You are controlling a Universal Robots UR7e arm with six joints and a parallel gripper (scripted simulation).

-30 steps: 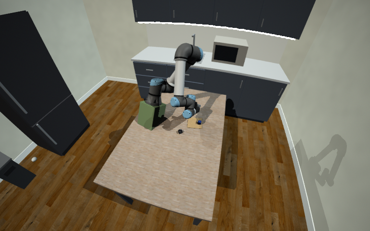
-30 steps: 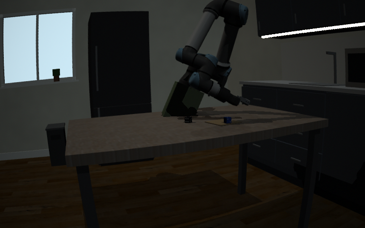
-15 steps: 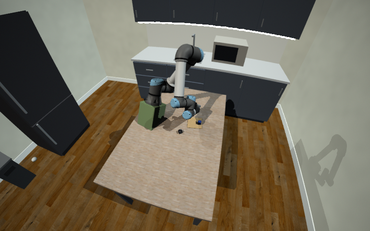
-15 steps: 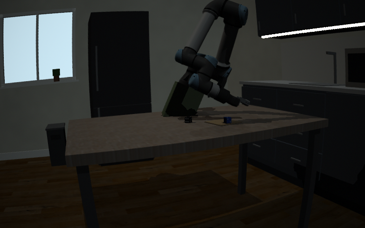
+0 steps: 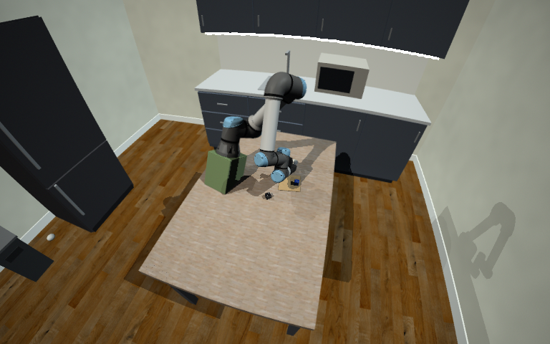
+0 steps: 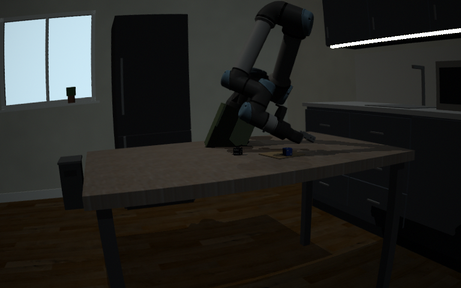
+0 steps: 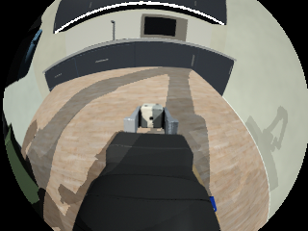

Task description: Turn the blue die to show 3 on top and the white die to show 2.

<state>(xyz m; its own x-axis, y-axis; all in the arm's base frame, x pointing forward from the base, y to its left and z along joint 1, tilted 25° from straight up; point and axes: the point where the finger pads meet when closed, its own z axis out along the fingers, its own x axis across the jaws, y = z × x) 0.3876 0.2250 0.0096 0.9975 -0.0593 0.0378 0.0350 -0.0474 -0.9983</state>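
Blue die [image 6: 287, 151] sits on the tan mat [image 6: 272, 155], below and behind the gripper [image 6: 308, 137], which points past it toward the counter. Fingers partly open with a pale object, probably the white die [image 7: 149, 115], clamped between them. Black die [image 6: 237, 150] rests on the table [image 6: 170, 176], off the mat.

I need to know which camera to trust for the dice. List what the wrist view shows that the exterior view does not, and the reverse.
Wrist only: a pale block, apparently the white die, held between the fingers of the gripper.
Exterior only: the black die on the table, off the mat, and the arm's whole pose, with the gripper hanging above the table.
Both: the blue die, which is only a sliver at the wrist view's lower right, and the microwave.
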